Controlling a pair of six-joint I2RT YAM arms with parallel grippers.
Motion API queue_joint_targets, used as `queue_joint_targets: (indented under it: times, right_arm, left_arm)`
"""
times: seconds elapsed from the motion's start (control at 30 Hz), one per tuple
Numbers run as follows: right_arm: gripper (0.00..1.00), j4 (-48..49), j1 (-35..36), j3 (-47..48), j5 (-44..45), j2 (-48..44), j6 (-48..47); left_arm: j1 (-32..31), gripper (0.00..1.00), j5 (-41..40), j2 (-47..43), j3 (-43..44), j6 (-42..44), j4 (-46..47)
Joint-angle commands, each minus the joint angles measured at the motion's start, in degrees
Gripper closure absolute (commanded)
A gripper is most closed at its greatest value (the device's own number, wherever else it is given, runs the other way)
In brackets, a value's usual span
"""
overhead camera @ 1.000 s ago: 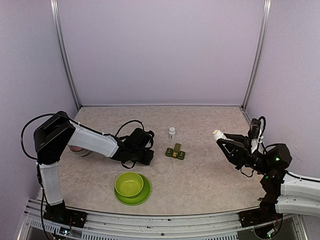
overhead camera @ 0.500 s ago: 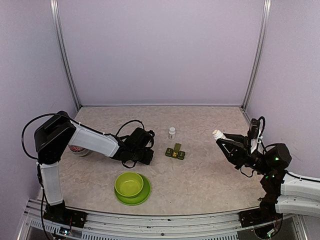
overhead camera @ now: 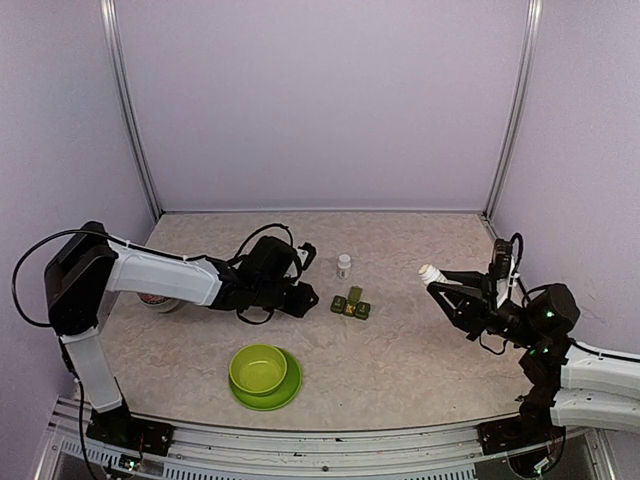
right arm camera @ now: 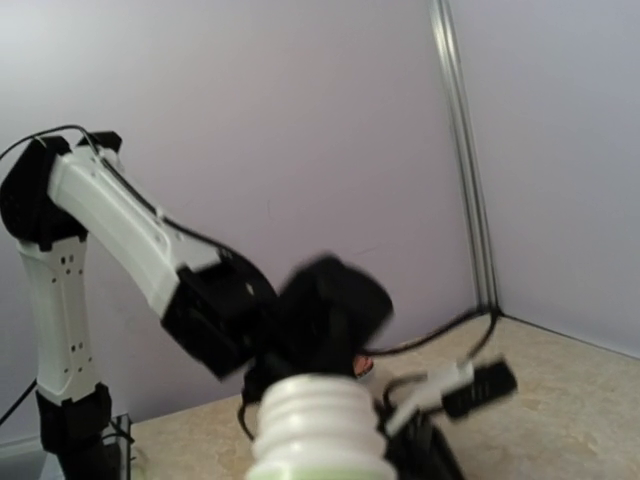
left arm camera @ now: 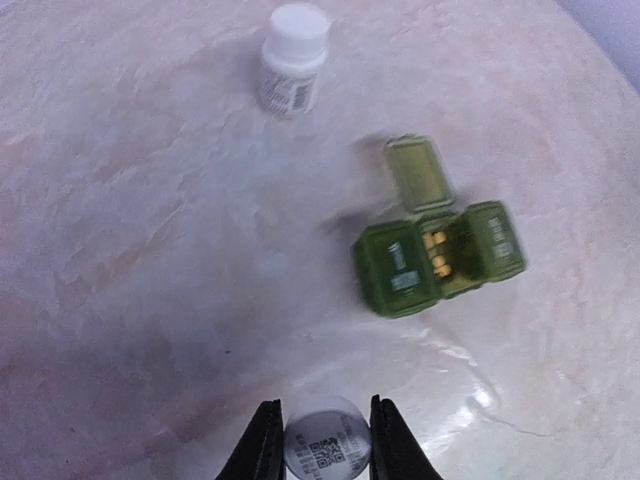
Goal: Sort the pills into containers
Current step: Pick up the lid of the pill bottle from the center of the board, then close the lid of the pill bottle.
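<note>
The dark green pill box (overhead camera: 351, 305) lies near the middle of the counter (overhead camera: 420, 350), just to the right of the left pincer (overhead camera: 306, 297) and a little nearer than a small capped white bottle (overhead camera: 344, 265) that stands upright on its own. In the left wrist view the pill box (left arm camera: 437, 255) shows its three compartments in a row: the two outer ones have their lids down, while the middle one is open, its lid (left arm camera: 415, 172) folded back flat on the far side, with yellow pills (left arm camera: 436, 254) inside it. That view is slightly blurred, so the pills cannot be counted. The left pincer (left arm camera: 325, 440) is closed to a narrow gap around a small white round item (left arm camera: 325, 452) with a printed code label on the face turned to the camera, its dark fingers (left arm camera: 267, 442) pressing on either side; it hangs low over the counter, short of the pill box. The right pincer (overhead camera: 441, 281) is raised off the counter at the right side, well apart from the pill box, and grips an uncapped white bottle (overhead camera: 430, 271) that pokes out beyond its tips. In the right wrist view the ribbed neck of this uncapped white bottle (right arm camera: 315, 420) fills the lower middle, and the fingers themselves are not seen there. Near the front edge a lime-green bowl (overhead camera: 259, 368) sits on a matching plate (overhead camera: 288, 392).
</note>
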Motion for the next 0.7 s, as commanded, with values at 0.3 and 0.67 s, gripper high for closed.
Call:
queue_joint_targets:
  times: [0.3, 0.67]
  right_arm:
    - [0.97, 0.4, -0.6, 4.0, -6.5, 5.9, -1.6]
    - [0.97, 1.6, -0.4, 6.0, -8.0, 10.8, -2.2]
  left_arm:
    - [-1.0, 0.8, 24.2, -10.9, 4.4, -7.3, 10.0]
    - [-1.5, 0.79, 34.0, -12.6, 4.1, -16.2, 19.0]
